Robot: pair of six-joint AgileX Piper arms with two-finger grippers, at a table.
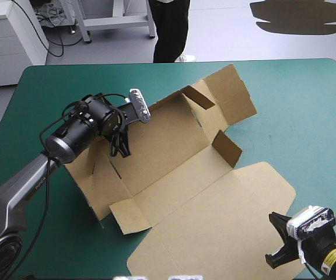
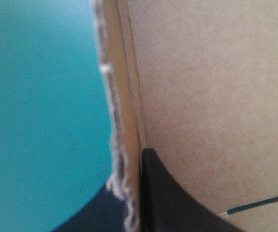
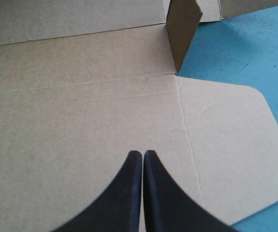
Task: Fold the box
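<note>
The brown box point(image 1: 179, 169) lies in the middle of the table as a partly raised sheet. Its left wall point(image 1: 98, 169) stands tilted up, and my left gripper point(image 1: 120, 149) is shut on that wall's upper edge. In the left wrist view the board edge point(image 2: 124, 96) runs between the black fingers point(image 2: 168, 198) of my left gripper point(image 2: 138, 162). A small flap point(image 1: 229, 149) stands upright at the box's right side. The lid panel point(image 1: 226, 221) lies flat toward the near edge. My right gripper point(image 3: 142, 153) is shut and empty, just over the lid point(image 3: 81, 121).
Far flaps point(image 1: 232, 93) of the box stick up toward the table's back edge. The upright flap point(image 3: 182, 34) stands ahead of my right gripper. Teal-green cover point(image 1: 308, 128) shows to the right of the box and at the far left corner point(image 1: 45, 93).
</note>
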